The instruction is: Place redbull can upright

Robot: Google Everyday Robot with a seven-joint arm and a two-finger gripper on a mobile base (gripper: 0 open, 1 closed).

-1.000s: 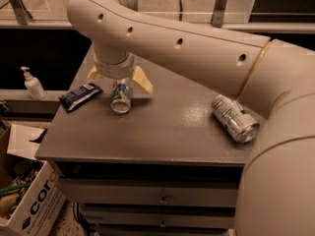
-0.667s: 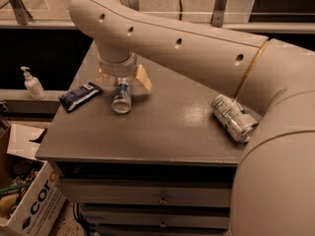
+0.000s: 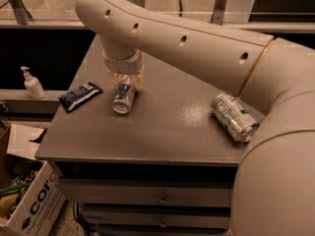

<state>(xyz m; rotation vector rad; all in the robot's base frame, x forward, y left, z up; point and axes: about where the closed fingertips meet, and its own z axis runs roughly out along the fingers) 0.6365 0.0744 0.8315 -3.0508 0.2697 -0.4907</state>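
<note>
The redbull can (image 3: 123,96) is slim, blue and silver, and lies tilted on the left part of the grey table (image 3: 162,132), with its silver top towards the camera. My gripper (image 3: 126,79) hangs from the big cream arm (image 3: 197,43) straight over the can's far end. Its yellowish fingers (image 3: 140,80) are closing towards the can's sides. The can's far end is hidden under the gripper.
A fatter silver can with green markings (image 3: 234,118) lies on its side at the table's right. A dark blue snack packet (image 3: 79,95) lies left of the redbull can. A pump bottle (image 3: 32,84) stands on a ledge at left. A cardboard box (image 3: 27,200) sits on the floor.
The fingers, spread wide on either side of the can before, have come in closer to its sides. The gripper and can have shifted slightly to the right.
</note>
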